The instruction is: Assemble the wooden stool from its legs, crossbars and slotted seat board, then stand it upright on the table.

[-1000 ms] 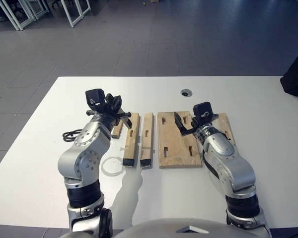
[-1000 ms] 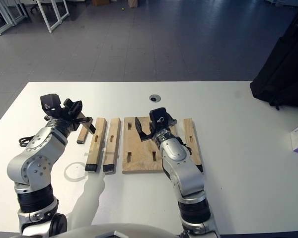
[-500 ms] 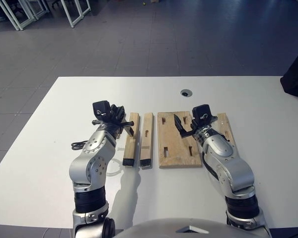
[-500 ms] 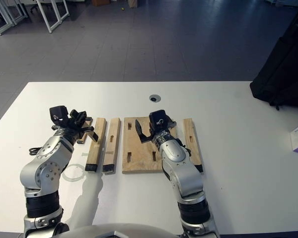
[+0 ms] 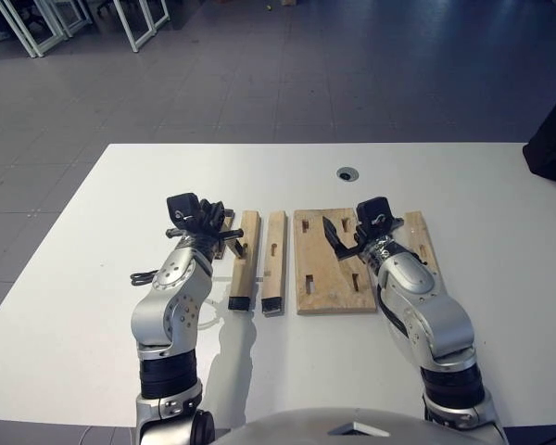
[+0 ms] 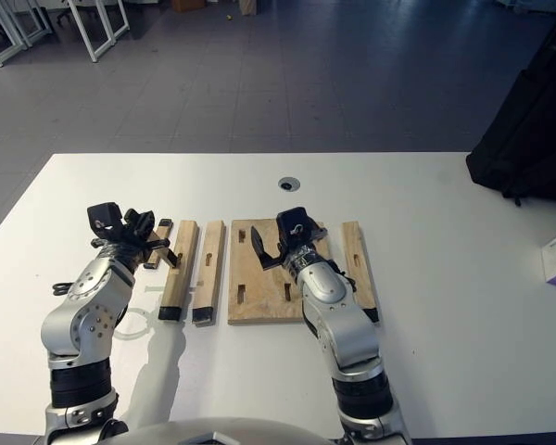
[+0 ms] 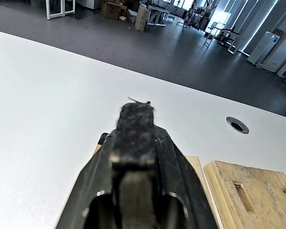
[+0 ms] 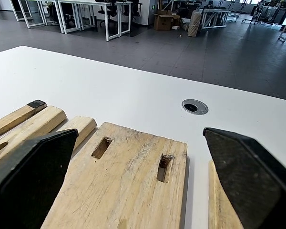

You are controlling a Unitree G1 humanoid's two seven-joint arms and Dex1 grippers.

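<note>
Just now the left arm has pulled its elbow in toward the middle and brought the left gripper [image 7: 133, 123] lower, over the short wooden bar [image 6: 153, 260] (a crossbar, by its length) at the left end of the row of parts. Its fingers are closed on a second short wooden bar. The bar on the table is covered rather than held. The right gripper [image 8: 140, 136] has hardly moved. It hangs with its fingers spread wide above the far end of the slotted seat board [image 6: 255, 278], holding nothing. Apart from the held bar, which came down with the left gripper, none of the wood has shifted, and nothing is joined yet: every other part lies flat.

Two slotted legs [image 6: 178, 269] [image 6: 208, 269] lie side by side just right of the bar, with only a thin gap between them. A narrow strip of table separates the inner one from the board. Another leg [image 6: 354, 243] lies just beside the board's right edge, partly under the right arm.

The parts sit mid-table [image 5: 83, 278], well away from its edges. Bare surface runs toward the cable grommet [image 5: 347, 173] and out to the right, which is enough room to stand the stool. A black cable [image 5: 141, 275] lies near the left arm.
</note>
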